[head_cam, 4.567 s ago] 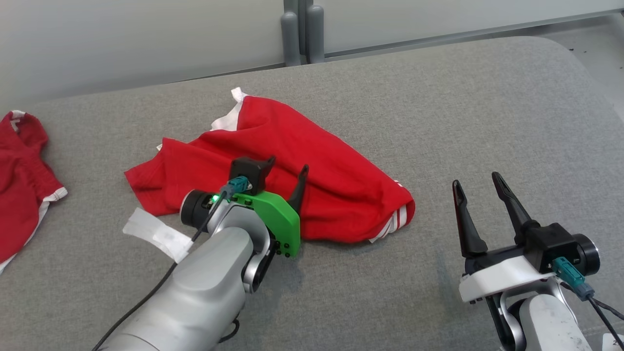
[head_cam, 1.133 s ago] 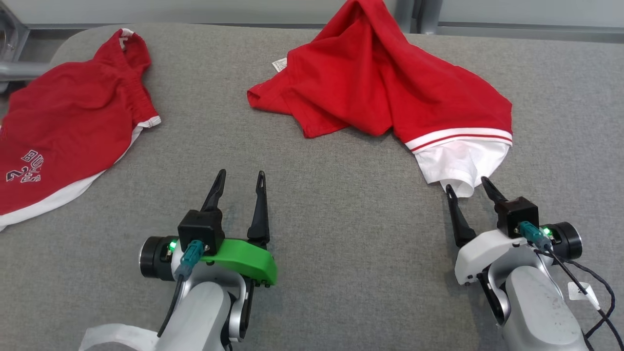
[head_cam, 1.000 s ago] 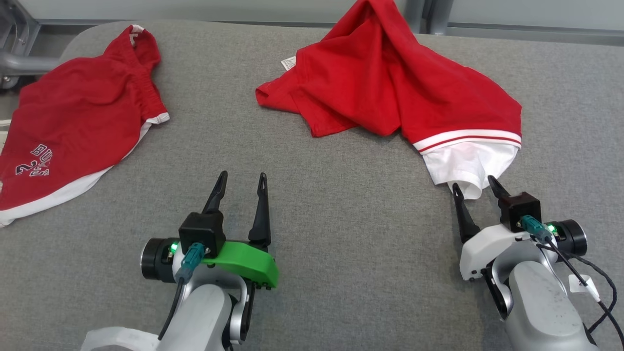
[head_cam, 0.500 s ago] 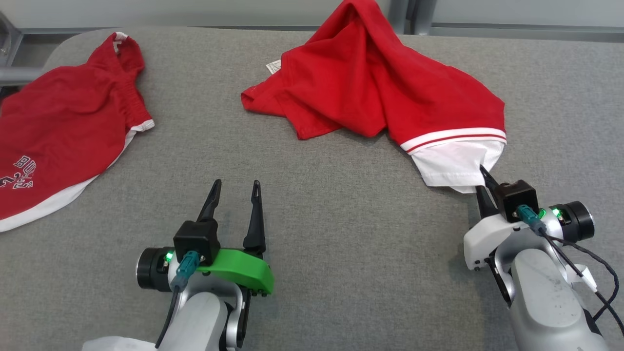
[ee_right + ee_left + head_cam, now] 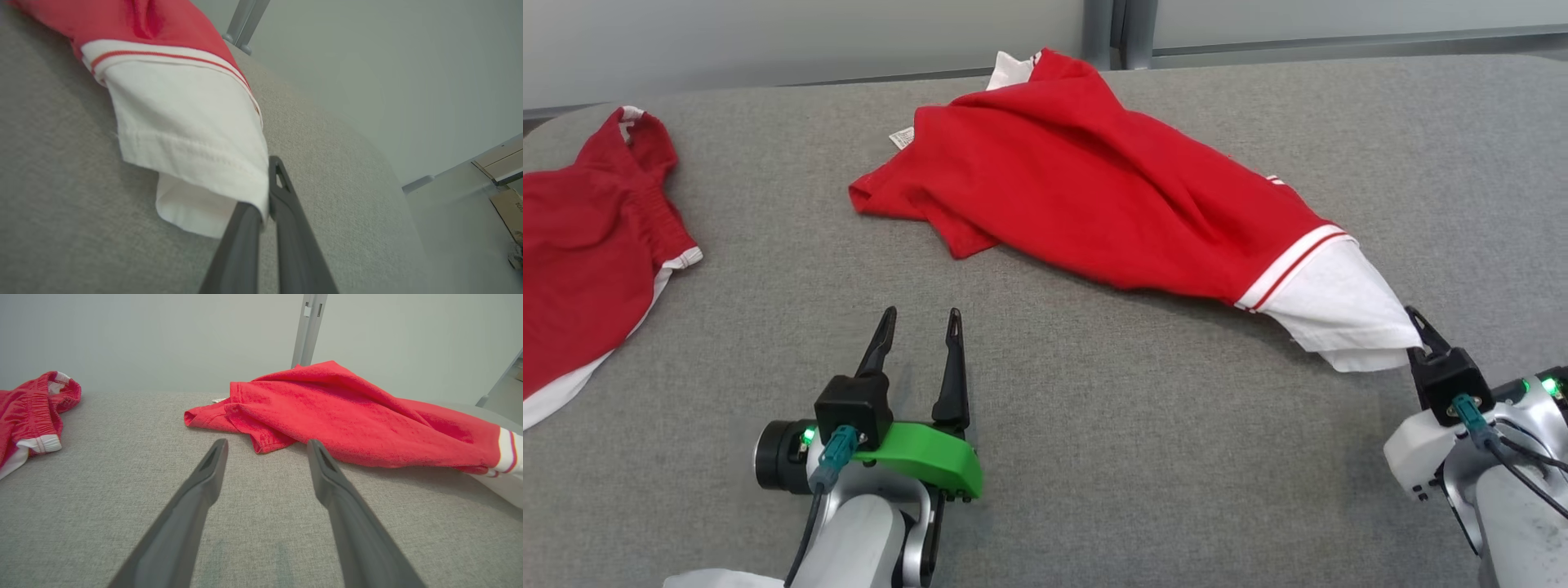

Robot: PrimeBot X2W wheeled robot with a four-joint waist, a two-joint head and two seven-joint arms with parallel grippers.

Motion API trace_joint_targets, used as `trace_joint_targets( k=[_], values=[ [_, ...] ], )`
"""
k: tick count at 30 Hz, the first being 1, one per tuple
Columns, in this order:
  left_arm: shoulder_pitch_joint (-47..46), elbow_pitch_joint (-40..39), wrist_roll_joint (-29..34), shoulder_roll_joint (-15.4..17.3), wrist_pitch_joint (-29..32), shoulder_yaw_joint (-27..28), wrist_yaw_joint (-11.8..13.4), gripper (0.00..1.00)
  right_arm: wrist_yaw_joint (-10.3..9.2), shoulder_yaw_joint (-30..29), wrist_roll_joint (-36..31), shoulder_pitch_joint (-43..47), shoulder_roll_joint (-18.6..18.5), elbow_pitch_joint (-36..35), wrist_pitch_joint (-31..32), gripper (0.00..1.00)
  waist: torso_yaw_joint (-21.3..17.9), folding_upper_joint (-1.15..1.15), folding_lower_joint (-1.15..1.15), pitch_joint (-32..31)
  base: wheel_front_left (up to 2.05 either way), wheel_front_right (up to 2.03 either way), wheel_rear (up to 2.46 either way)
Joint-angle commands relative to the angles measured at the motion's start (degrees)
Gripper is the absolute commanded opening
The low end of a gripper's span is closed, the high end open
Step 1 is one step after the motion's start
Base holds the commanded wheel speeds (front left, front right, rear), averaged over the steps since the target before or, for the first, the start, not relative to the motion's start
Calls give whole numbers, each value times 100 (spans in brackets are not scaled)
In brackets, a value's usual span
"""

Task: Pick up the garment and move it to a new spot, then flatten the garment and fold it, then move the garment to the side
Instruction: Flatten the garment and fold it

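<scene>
Two red pieces of clothing lie on the grey fabric-covered worktop (image 5: 1094, 457). The task's red garment (image 5: 1094, 196) sprawls rumpled across the far middle of the worktop. It stretches from a folded corner at the left to a white end section (image 5: 1327, 306) at the near right, which is set off by a white band with a thin red stripe. A small white label (image 5: 900, 137) sticks out at its far left edge.

The right pincer (image 5: 1414, 325) is clamped together on the tip of that white section. In the right wrist view the two dark fingers of this pincer (image 5: 271, 192) pinch the hemmed white cloth (image 5: 184, 118), which drapes over one finger and is drawn towards the pincer.

The left pincer (image 5: 921, 322) sits low over bare worktop at the near left, its fingers apart and holding nothing. In the left wrist view it (image 5: 267, 447) points at the garment's (image 5: 347, 416) nearest folded edge without touching it.

A second red garment (image 5: 580, 245) with a gathered band and white trim lies at the far left, well apart from the first.
</scene>
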Motion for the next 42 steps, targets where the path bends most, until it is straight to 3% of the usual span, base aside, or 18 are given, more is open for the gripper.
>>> trace_joint_targets(
  k=[1,10,13,14,22,32,37,42],
  values=[
    [72,18,57,5,-17,27,-35,100,-1,72,51,175,-82,-76,61,0,-86,57,0,-25,0,0,0],
    [78,75,111,29,-17,137,-66,100,-1,591,496,545,173,-318,11,0,-282,57,0,2,0,0,0],
    [71,110,138,31,-17,142,-80,100,-1,700,590,606,330,-316,-40,51,-349,57,0,2,0,0,0],
    [68,115,143,29,-17,148,-76,100,-1,735,633,617,368,-301,-54,98,-368,57,0,2,0,0,0],
    [127,126,141,41,-17,210,-54,100,-1,770,871,794,371,-408,-56,100,-562,57,0,-58,0,0,0],
    [155,110,128,54,-17,310,-67,100,0,325,1331,1067,267,-994,121,100,-808,57,0,-128,0,0,0],
    [92,79,151,31,-17,252,-102,100,0,106,1595,836,261,-1174,302,100,-645,57,0,-63,0,0,0],
    [-18,36,180,16,-16,236,-94,100,-1,-42,1975,404,294,-866,535,100,-304,57,0,63,0,0,0]
  ],
)
